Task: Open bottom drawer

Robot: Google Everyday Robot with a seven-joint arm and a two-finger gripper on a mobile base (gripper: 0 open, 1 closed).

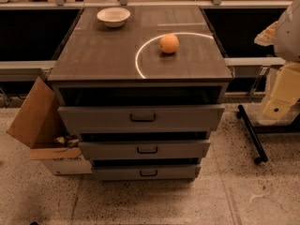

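The bottom drawer [147, 172] is the slimmest grey front at the foot of the cabinet [140, 60], with a small dark loop handle [148, 173] at its centre. A dark gap shows above it. Above it are the mid-sized drawer [145, 150] and the tallest drawer [140, 118], each with a dark gap on top. My gripper [281, 97] is a cream and white shape at the right edge of the view, well to the right of the cabinet and above the height of the bottom drawer. It touches nothing.
An orange [169, 43] and a white bowl [113, 17] sit on the cabinet top. An open cardboard box [37, 121] leans against the cabinet's left side. A black wheeled leg [251, 132] lies on the speckled floor at the right.
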